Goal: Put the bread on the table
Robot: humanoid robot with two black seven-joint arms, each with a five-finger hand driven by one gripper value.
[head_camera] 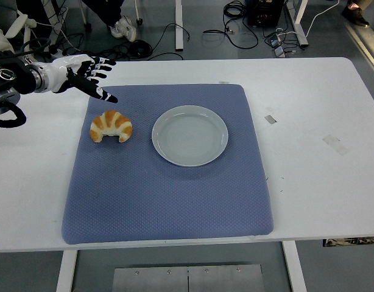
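Note:
A golden croissant (111, 126) lies on the blue mat (169, 188) at its left side, left of the plate. My left hand (89, 74) is above and behind the croissant, over the mat's far left corner, apart from it. Its fingers are spread and hold nothing. The right arm does not show.
A pale grey empty plate (189, 134) sits on the mat right of the croissant. The white table (309, 152) runs on around the mat. Two small bits of tape (270, 118) lie on the table at the right. A person's shoe and cables are on the floor behind.

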